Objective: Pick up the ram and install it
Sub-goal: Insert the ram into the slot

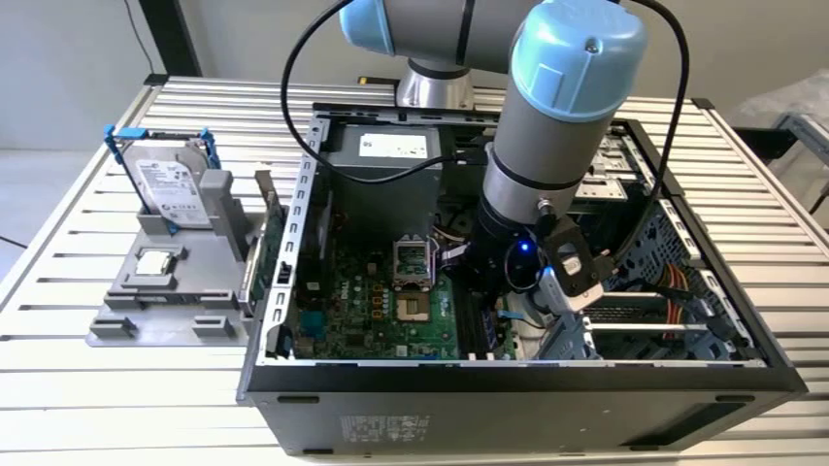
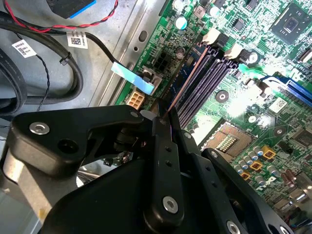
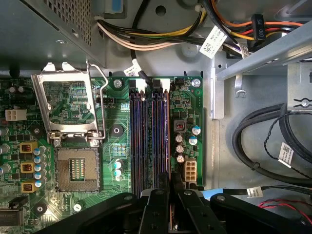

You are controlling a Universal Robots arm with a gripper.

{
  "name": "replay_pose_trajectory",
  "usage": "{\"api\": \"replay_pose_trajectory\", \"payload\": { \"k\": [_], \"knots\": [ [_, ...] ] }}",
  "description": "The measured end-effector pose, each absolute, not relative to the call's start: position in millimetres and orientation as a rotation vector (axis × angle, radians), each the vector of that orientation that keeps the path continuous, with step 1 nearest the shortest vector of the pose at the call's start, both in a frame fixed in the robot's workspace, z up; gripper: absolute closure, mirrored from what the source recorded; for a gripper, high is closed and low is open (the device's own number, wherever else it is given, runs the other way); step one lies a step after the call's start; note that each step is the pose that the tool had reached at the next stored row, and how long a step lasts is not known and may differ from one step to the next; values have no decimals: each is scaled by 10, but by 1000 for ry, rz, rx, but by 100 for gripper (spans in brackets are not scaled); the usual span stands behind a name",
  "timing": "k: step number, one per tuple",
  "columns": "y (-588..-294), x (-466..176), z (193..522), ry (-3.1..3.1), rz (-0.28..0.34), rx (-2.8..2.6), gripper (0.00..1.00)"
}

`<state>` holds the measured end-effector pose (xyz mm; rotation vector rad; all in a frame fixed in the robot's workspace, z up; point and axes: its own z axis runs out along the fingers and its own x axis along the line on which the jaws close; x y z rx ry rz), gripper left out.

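The gripper reaches down inside the open computer case, its fingers clenched on the ram — a thin stick held edge-on, standing over the slots on the green board.

green motherboard; black fingers; blue-bracketed silver drive.

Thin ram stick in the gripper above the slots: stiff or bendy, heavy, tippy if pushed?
Probably stiff: the thin dark circuit-board ram stick shows as a straight edge, no sag, out from the gripper. Likely light, being so thin. Seemingly gripped near one end, it may tilt if pushed off-line over the dark memory slots.
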<state>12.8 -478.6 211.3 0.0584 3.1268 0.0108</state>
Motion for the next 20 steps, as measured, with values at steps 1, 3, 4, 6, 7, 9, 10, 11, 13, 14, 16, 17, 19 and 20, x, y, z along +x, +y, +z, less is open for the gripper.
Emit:
{"api": "replay_pose_trajectory", "payload": {
  "k": [1, 3, 4, 6, 7, 9, 10, 11, 13, 14, 16, 17, 19, 20],
  "knots": [
    [-4786, 128, 2113, 3127, 11, 58, 100],
    [-4786, 128, 2113, 3127, 11, 58, 100],
    [-4786, 128, 2113, 3127, 11, 58, 100],
    [-4786, 128, 2113, 3127, 11, 58, 100],
    [-4786, 129, 2113, 3127, 11, 58, 100],
    [-4786, 129, 2112, 3127, 11, 58, 100],
    [-4786, 128, 2113, 3127, 11, 58, 100],
    [-4786, 128, 2115, 3127, 10, 58, 100],
    [-4785, 129, 2131, 3127, 9, 58, 100],
    [-4786, 128, 2144, 3128, 8, 58, 100],
    [-4786, 129, 2159, 3128, 6, 58, 100],
    [-4786, 129, 2160, 3128, 4, 59, 100],
    [-4786, 129, 2166, 3128, 0, 60, 100],
    [-4786, 129, 2170, 3128, -1, 61, 100]
  ]
}}
